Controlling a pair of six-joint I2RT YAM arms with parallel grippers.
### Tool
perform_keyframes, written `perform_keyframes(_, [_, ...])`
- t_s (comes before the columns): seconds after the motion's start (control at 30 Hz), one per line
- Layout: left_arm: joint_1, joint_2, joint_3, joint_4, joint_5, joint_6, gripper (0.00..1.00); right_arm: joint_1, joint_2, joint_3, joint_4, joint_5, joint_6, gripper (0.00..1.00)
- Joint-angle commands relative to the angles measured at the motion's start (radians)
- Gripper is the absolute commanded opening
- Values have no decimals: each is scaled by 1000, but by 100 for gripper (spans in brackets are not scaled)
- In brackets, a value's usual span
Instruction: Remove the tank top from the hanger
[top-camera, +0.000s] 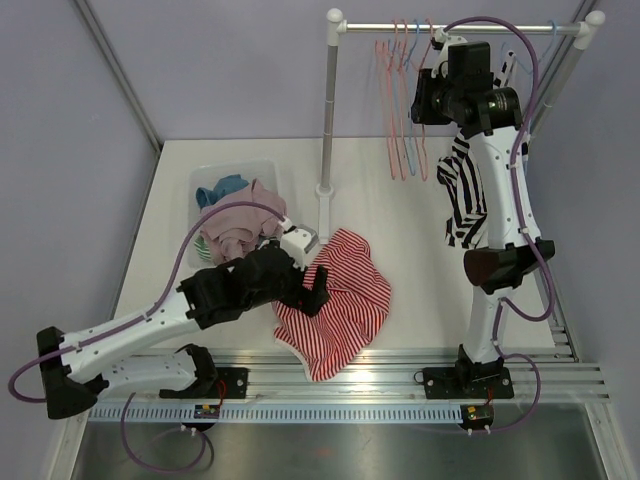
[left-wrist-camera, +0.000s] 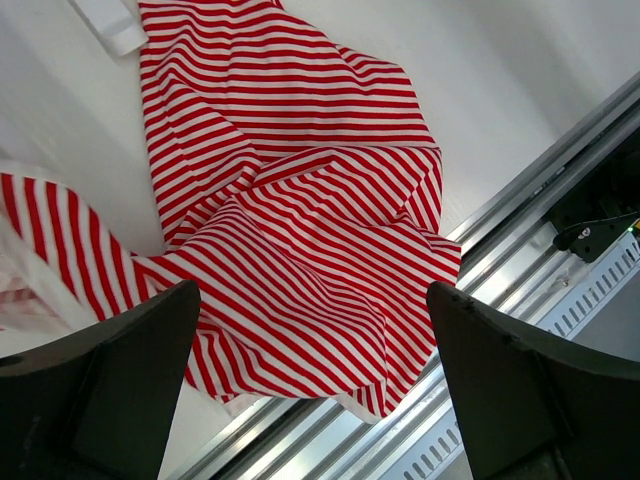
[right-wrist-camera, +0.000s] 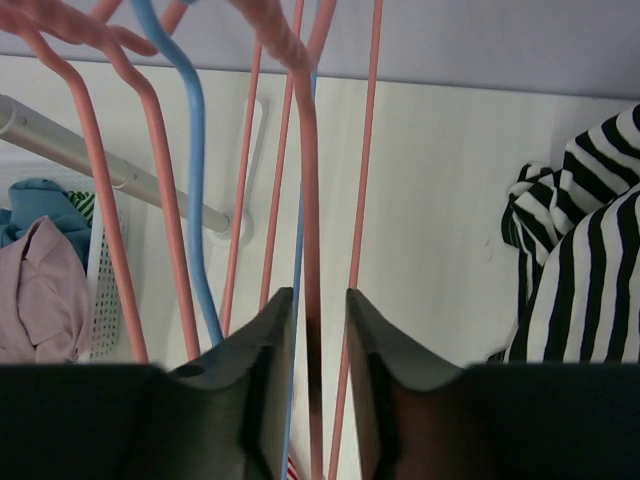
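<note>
Hanging black-and-white tank top (top-camera: 462, 195) spotted just beside right pincer (right-wrist-camera: 318, 298), narrowly apart around pink hanger (right-wrist-camera: 308, 180) wire; risk judged: bare hanger dragged instead. Left pincer (left-wrist-camera: 312, 290) spread wide over red striped top (left-wrist-camera: 300, 200) on bench (top-camera: 400, 230).

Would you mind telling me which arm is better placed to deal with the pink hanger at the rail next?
Right. The right gripper is up at the rail with the pink hanger between its fingers, while the left gripper hangs open over the red striped top on the table.
</note>
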Motion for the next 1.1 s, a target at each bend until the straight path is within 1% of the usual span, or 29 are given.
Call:
perform_keyframes(0.0, [-42, 56, -12, 120, -39, -25, 99, 1, -116, -59, 41, 34, -17, 41])
perform_keyframes(0.07, [-59, 101, -12, 141, -47, -23, 99, 0, -147, -82, 50, 34, -14, 48])
perform_keyframes(0.1, [-75, 114, -14, 149, -62, -20, 99, -3, -174, -95, 52, 75, -13, 52])
perform_keyframes(0.13, [-85, 130, -14, 157, -68, -17, 99, -3, -188, -98, 49, 88, -13, 63])
perform_keyframes(0.2, [-102, 182, -11, 177, -80, -12, 99, -2, -229, -98, 31, 122, -16, 76])
perform_keyframes(0.23, [-106, 203, -9, 184, -85, -11, 99, -3, -245, -101, 24, 131, -17, 97])
perform_keyframes(0.27, [-112, 237, -9, 198, -91, -12, 99, -3, -265, -106, 17, 137, -19, 100])
perform_keyframes(0.37, [-123, 295, -14, 236, -100, -19, 99, -3, -366, -170, 20, 127, -13, 100])
perform_keyframes(0.4, [-123, 332, -17, 249, -103, -20, 99, -3, -425, -217, 35, 108, -14, 100])
perform_keyframes(0.47, [-125, 369, -30, 293, -105, -20, 99, -3, -481, -274, 47, 90, -10, 99])
perform_keyframes(0.5, [-125, 404, -34, 309, -107, -20, 99, -2, -530, -286, 49, 73, -8, 99])
perform_keyframes(0.57, [-126, 446, -41, 347, -122, -17, 99, -3, -576, -317, 46, 45, -5, 100])
perform_keyframes(0.63, [-128, 505, -44, 393, -125, -15, 99, -2, -654, -391, 59, -43, 0, 100])
perform_keyframes(0.67, [-129, 526, -49, 407, -136, -19, 99, -3, -683, -464, 72, -79, 1, 99])
perform_keyframes(0.7, [-129, 550, -47, 418, -140, -22, 99, -3, -747, -507, 107, -153, 3, 99])
perform_keyframes(0.83, [-134, 680, -38, 436, -174, -51, 99, -3, -892, -687, 194, -263, 27, 100])
perform_keyframes(0.9, [-140, 707, -63, 476, -169, -60, 92, -3, -959, -751, 228, -286, 39, 99])
perform_keyframes(0.93, [-142, 719, -75, 493, -159, -65, 86, -3, -976, -767, 234, -288, 47, 99])
perform_keyframes(1.03, [-151, 751, -107, 540, -136, -94, 49, -3, -1030, -805, 244, -314, 62, 99])
perform_keyframes(1.07, [-157, 757, -113, 547, -134, -101, 26, -3, -1041, -817, 245, -323, 64, 100])
